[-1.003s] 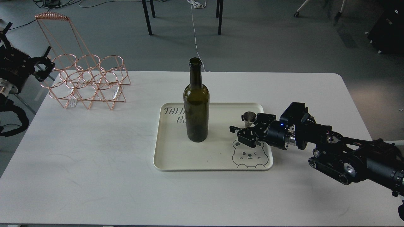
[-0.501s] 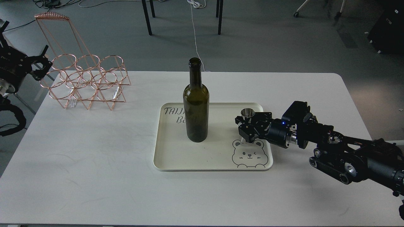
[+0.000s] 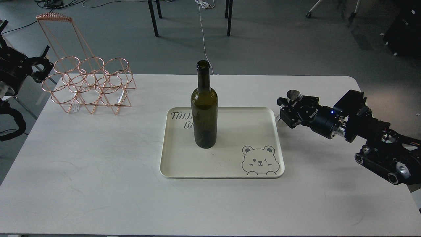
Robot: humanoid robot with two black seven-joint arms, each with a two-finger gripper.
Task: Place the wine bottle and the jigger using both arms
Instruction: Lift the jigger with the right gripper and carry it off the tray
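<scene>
The wine bottle (image 3: 204,108), tall dark olive-green glass, stands upright on the left part of the cream tray (image 3: 230,164). My right gripper (image 3: 286,110) is shut on the steel jigger (image 3: 293,97) and holds it upright above the white table, just right of the tray's far right corner. Only the jigger's upper cone shows above the fingers. My left gripper (image 3: 42,62) is at the far left edge, off the table beside the copper rack, small and dark.
A copper wire bottle rack (image 3: 88,84) with several rings stands at the table's far left. The tray has a bear drawing (image 3: 260,160) at its near right corner. Chair and table legs stand on the floor beyond the table.
My right gripper closed on the jigger on the tray, lifted it and carried it right and away, off the tray. My left arm drew back slightly to the left.
</scene>
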